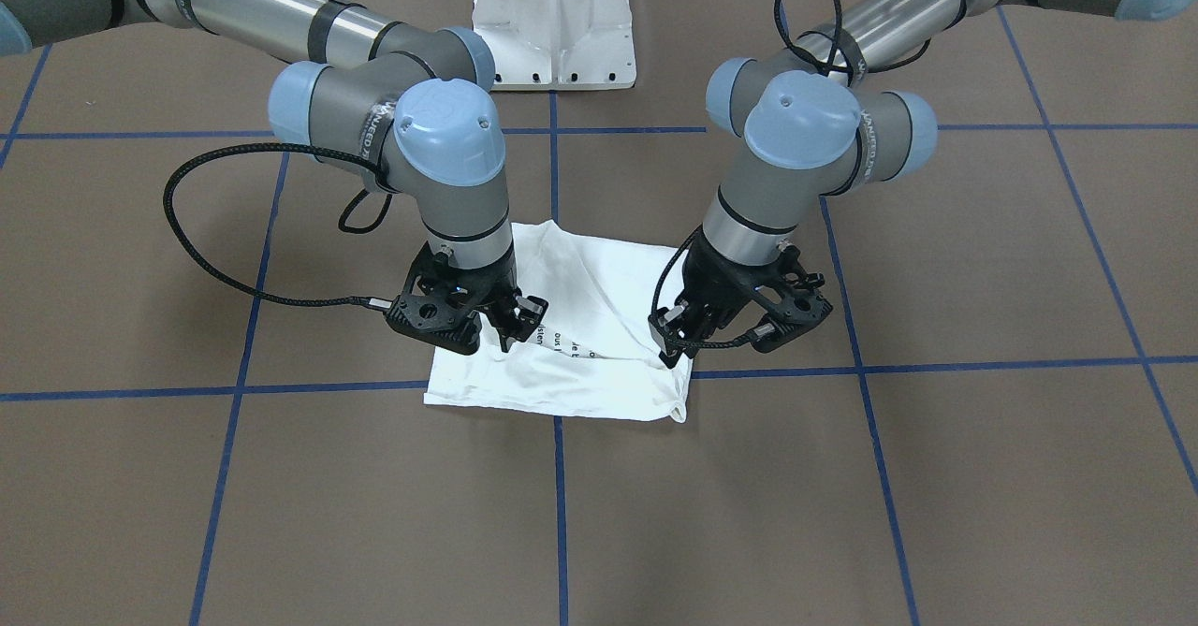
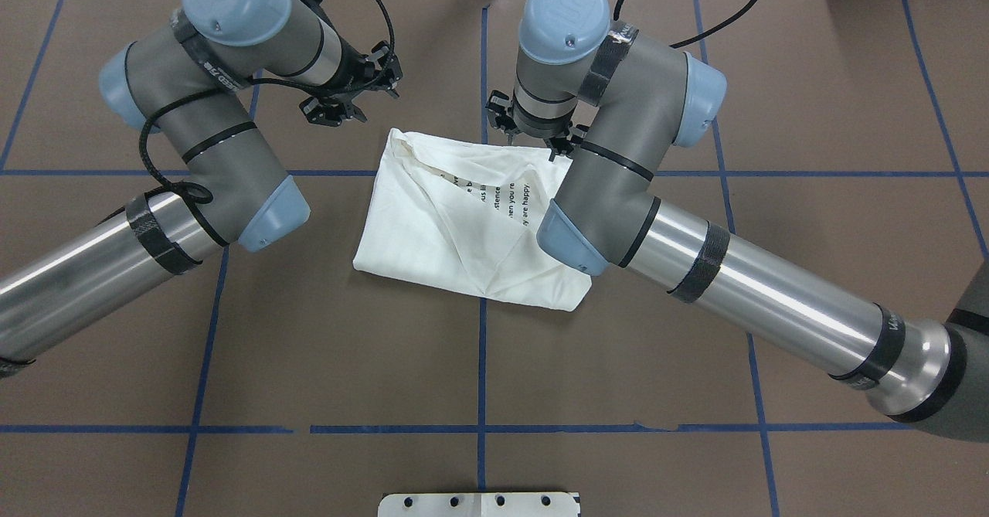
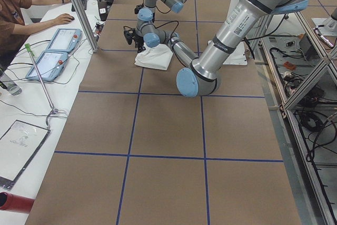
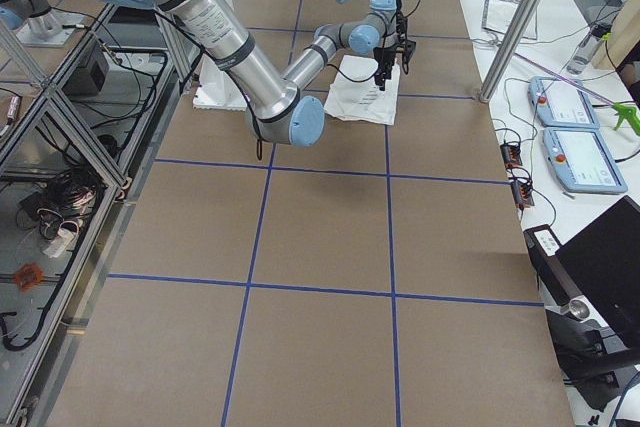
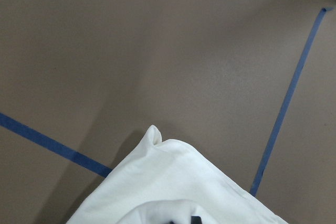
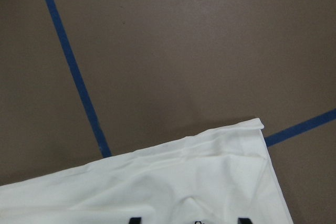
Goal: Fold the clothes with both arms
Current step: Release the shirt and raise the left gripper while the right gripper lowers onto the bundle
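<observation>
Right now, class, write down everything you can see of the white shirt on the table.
The white shirt looks like soft cotton, folded into a rough, creased rectangle lying flat on the brown table, across a crossing of blue tape lines. Small black text shows partly on top. The right gripper, fingers apart, and the left gripper are over its opposite ends; neither touches it.

The shirt's (image 2: 456,246) folds hide part of its text (image 2: 502,196), and the right arm (image 2: 610,192) covers its edge nearest the table's right side. Both wrist views cut the shirt off at the bottom. The left gripper's (image 1: 669,355) tips are clear of the cloth, so it holds nothing. The pedestal (image 1: 552,36) is cropped at the top.
</observation>
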